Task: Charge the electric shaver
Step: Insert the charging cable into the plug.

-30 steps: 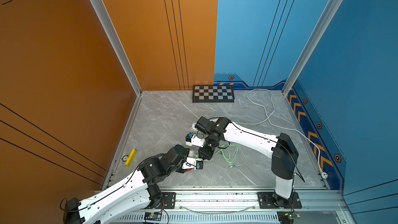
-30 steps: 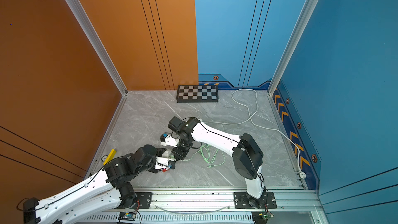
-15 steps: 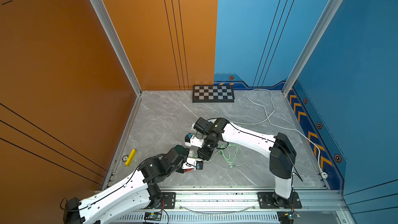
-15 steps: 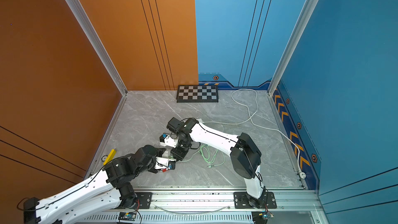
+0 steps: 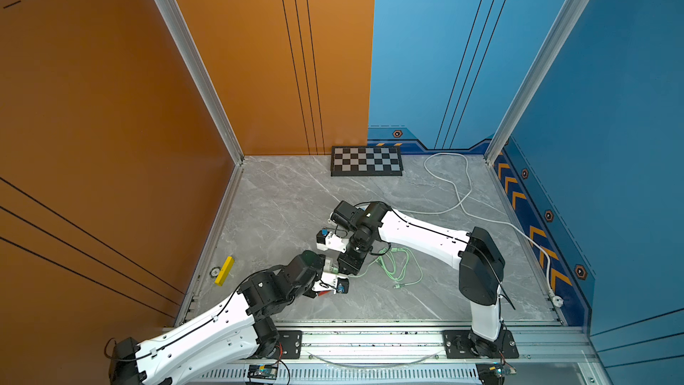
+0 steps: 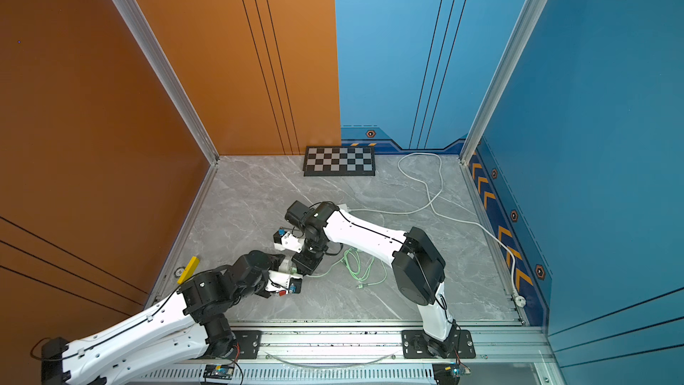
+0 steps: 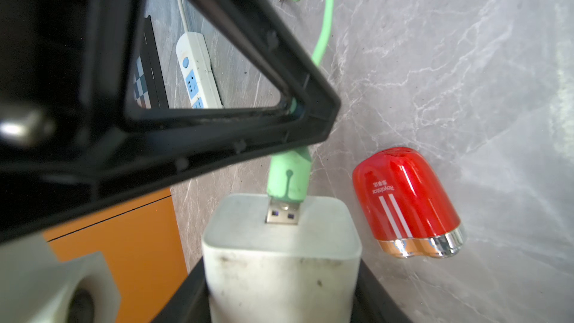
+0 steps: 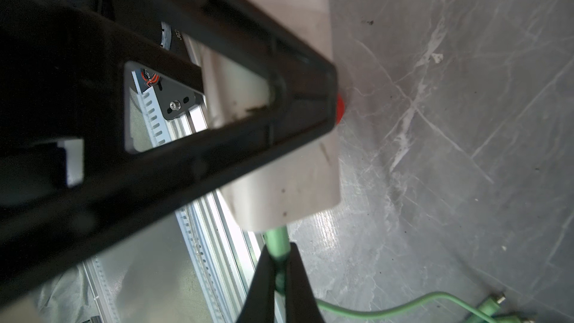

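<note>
Left wrist view tells us most, so we work down from the big things. The grey marble desk carries everything, and the left arm and right arm meet above its front middle. Beyond them lies the white power strip. The green cable runs from a loose coil into the right claw, which is pinched narrow on it just behind the plug. The left claw grips the white charger block by its sides, jaws partly apart around it. The plug's tip sits at the block's port with bare metal showing, so we judge it not fully seated. The red shaver lies flat on the desk below and to one side of the charger block, touching neither it nor either claw. Its long axis runs roughly alongside the plug's line, with the rounded end pointing away from the left arm and the silver heads back toward it. We judge the left claw the nearer one; in both top views only a red sliver shows by that wrist. We cannot see the shaver's charging port. We count one desk, two arms, one power strip, one green cable that seems to split into several ends, one charger block, one shaver and one plug in a claw.
</note>
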Controlling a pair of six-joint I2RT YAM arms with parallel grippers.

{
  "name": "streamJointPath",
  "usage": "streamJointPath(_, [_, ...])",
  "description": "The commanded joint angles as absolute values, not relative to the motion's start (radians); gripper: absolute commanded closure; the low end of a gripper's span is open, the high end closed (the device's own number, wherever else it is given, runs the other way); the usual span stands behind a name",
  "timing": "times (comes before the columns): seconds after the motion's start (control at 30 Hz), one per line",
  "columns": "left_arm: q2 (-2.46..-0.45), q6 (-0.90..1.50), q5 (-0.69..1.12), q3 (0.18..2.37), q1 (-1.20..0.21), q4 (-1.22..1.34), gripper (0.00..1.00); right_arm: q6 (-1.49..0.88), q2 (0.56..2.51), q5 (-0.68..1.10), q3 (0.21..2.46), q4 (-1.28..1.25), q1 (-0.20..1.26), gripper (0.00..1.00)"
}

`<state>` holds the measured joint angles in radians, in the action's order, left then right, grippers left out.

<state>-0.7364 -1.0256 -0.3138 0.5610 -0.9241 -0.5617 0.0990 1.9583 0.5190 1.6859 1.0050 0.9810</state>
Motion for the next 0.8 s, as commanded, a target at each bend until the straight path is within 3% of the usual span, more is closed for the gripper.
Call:
streamJointPath(0.0, [-0.735, -1.021, -0.25, 0.568, -0.956, -0.509, 1.0, 0.047, 1.974, 0.467, 1.72, 0.939, 0.955, 1.0])
streamJointPath(0.77, [-0.759, -0.885, -0.231, 0.592, -0.998, -0.471, 1.0, -0.09, 1.961, 0.508, 1.702, 0.734, 0.945, 1.0])
